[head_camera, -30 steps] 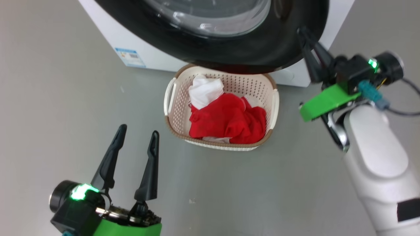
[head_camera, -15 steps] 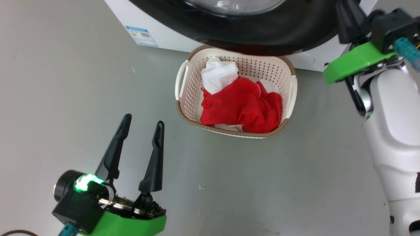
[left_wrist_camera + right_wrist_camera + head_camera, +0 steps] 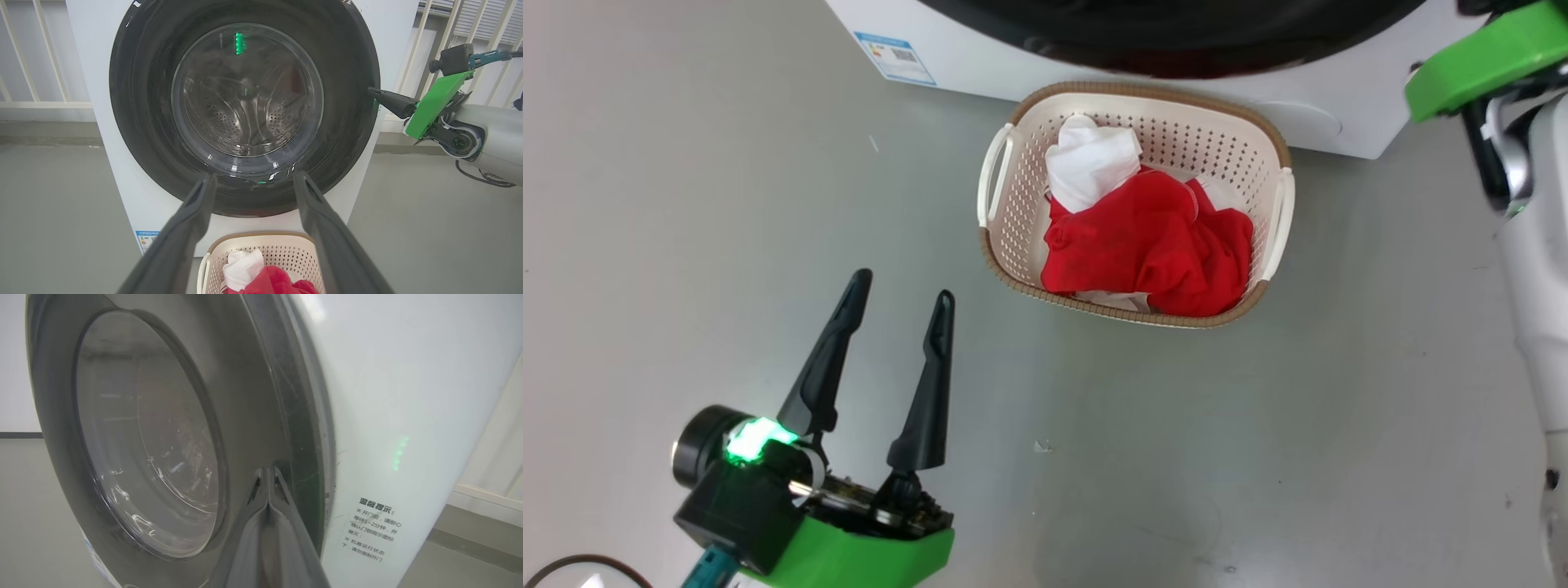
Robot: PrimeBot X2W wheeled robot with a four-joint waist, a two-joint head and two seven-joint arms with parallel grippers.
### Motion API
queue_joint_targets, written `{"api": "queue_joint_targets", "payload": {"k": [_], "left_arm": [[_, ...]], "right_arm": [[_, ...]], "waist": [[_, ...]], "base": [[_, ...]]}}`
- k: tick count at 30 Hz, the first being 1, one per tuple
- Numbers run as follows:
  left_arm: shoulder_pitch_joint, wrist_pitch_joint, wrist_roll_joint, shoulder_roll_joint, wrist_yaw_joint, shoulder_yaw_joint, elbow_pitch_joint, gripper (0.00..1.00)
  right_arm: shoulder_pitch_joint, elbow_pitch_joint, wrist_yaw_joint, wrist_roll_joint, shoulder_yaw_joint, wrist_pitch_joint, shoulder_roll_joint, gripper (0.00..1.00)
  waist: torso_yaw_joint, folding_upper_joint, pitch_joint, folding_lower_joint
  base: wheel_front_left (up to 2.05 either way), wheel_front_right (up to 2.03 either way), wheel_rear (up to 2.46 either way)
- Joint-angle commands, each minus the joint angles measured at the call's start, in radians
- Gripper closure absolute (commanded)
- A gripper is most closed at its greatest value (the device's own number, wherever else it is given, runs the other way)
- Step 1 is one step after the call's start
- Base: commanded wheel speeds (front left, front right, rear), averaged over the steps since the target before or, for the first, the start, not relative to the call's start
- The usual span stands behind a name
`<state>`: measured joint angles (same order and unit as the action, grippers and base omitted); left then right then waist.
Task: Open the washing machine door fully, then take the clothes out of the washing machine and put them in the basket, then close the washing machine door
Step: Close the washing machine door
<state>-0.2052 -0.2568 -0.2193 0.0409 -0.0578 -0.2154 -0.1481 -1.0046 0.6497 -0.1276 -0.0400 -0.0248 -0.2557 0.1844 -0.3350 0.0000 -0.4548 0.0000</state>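
Shift since earlier: head camera has swung, so the basket [image 3: 1019,220] and the washing machine [image 3: 980,57] sit further right in frame. They lie the same against each other, but the washing machine door [image 3: 1176,33] no longer overhangs the basket's far rim, so it has likely swung nearer the front.
Head view, task things: the clothes [image 3: 1152,245], red with a white piece, lie in the basket, which stands on the floor [image 3: 1258,449] just before the machine.
Head view, left arm: the left gripper [image 3: 903,284] sits low at the left, fingers spread wide and pointing toward the machine, holding nothing, well apart from the basket.
Left wrist view, risk: the right gripper [image 3: 374,93] touches the door's right edge; on that glossy curve the tips could skid off, leaving the door short of its catch.
Left wrist view, right arm: it reaches in from the right, forearm roughly level, fingers pressed together.
Right wrist view, risk: the tips lie by the seam between rim and white front, and pushing there may wedge them in. Whether the door has latched I cannot tell; the seam is blurred.
Right wrist view, pose: fingers run along the door's outer edge, pinching nothing.
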Motion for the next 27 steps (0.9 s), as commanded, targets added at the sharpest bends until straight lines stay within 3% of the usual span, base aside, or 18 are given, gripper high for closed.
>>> {"api": "queue_joint_targets", "payload": {"k": [1, 12, 27], "left_arm": [[-0.013, -0.005, 0.006, 0.009, 0.004, 0.026, -0.021, 0.00], [-0.029, -0.005, 0.013, 0.009, 0.011, -0.006, -0.005, 0.00], [-0.023, -0.005, 0.004, 0.009, 0.017, -0.003, 0.006, 0.00]], "right_arm": [[-0.026, -0.014, -0.003, 0.010, -0.007, -0.006, -0.007, 1.00], [-0.100, 0.060, -0.003, 0.035, -0.017, -0.006, 0.014, 1.00], [-0.039, 0.039, -0.003, 0.019, -0.007, -0.006, -0.017, 1.00]], "waist": [[-0.006, 0.0000, -0.007, 0.0000], [-0.013, 0.0000, -0.015, 0.0000], [0.014, 0.0000, 0.029, 0.0000]], "base": [[0.00, 0.00, 0.00], [0.00, 0.00, 0.00], [0.00, 0.00, 0.00]]}}
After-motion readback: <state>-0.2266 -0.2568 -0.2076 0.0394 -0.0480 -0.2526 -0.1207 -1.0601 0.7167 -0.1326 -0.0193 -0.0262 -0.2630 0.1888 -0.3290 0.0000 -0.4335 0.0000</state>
